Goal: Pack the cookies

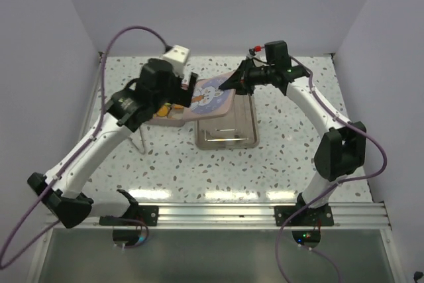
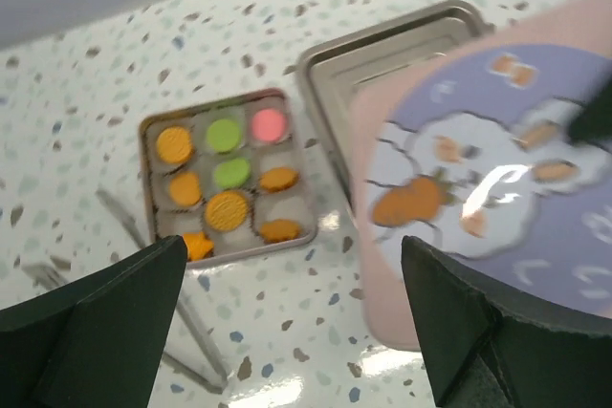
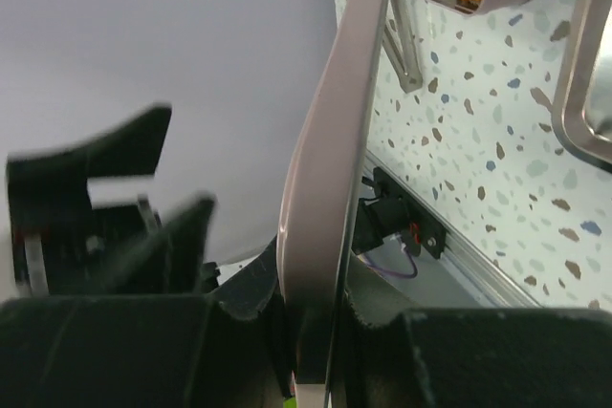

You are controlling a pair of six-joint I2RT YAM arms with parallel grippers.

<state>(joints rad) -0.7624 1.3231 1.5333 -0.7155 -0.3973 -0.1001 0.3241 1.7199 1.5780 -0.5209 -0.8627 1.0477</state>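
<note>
Jaws on the left arm are spread wide with nothing in them, hovering above the pink box (image 2: 145, 179). The right jaws are clamped on the edge of the lid (image 3: 330, 160), the pink one with the cartoon print (image 2: 497, 188).

The cookies (image 2: 227, 209) are already sitting in the box's compartments, mostly orange, two green and one pink. The box is on the tabletop, just left of the metal tray (image 2: 402, 54).

So I'd say the step in hand is getting the lid on. Right now it's tilted and hangs more over the tray than over the box. It needs to come left and go flat first, with the corners lined up, then go straight down. Push one edge in early and the box will probably skid, tbh.

The left arm is right over the box, so it should either back off or steady the box's left wall. The tongs (image 2: 122, 220) lie just left of the box, so don't bump those.
</note>
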